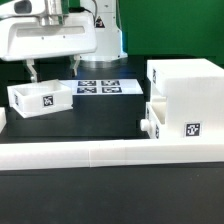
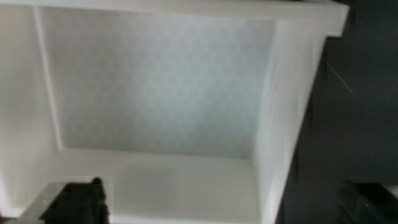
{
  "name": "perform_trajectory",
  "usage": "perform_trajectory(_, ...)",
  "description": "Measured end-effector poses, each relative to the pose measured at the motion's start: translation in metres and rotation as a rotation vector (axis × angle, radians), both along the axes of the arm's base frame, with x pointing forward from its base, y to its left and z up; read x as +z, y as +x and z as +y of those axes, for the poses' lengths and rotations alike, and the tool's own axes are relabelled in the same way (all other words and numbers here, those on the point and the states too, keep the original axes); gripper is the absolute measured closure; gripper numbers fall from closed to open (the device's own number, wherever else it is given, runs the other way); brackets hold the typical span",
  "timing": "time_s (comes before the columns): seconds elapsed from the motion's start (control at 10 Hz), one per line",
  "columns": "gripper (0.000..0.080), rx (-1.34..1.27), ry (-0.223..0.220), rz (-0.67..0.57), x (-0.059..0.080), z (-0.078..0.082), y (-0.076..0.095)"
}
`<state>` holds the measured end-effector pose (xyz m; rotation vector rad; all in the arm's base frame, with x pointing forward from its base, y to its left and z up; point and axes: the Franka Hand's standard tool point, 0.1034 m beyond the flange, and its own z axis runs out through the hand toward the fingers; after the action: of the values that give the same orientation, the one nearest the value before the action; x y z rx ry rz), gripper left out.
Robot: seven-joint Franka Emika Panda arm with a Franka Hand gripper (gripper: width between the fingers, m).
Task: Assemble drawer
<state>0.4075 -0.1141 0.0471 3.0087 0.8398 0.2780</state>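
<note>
Closest to the camera, a long low white wall point(image 1: 100, 152) is stretching across the dark table point(image 1: 110, 114) in the exterior view. Behind it, on the exterior view's right, the big white housing point(image 1: 185, 80) is standing. It is the biggest part of the drawer. A second tray point(image 1: 160, 122) seems to be sitting low in the housing, but I cannot tell how far in it is. The white robot arm point(image 1: 50, 38) is hanging over the exterior view's left. Under it, the small tray point(image 1: 28, 101) is sitting open side up on the table, well apart from the housing. The flat marker board point(image 1: 100, 87) is lying just behind the small tray. The gripper point(image 2: 222, 203) is hovering over the small tray with its two dark fingertips point(image 2: 79, 202) spread wide — it is holding nothing. In the wrist view, one wall of the small tray is lying between the fingertips — one tip inside, one outside.
</note>
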Motion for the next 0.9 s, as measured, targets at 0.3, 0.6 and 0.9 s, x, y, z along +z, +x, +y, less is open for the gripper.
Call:
perform_trajectory(0.3,0.015,-0.012,0.007,-0.003,-0.019,0.006,-0.012)
perform_trajectory(0.6,0.015,-0.038,0.011,0.003,-0.039,-0.002,-0.029)
perform_trajectory(0.9,0.015,-0.05,0.011,0.003,-0.043,-0.004,-0.033)
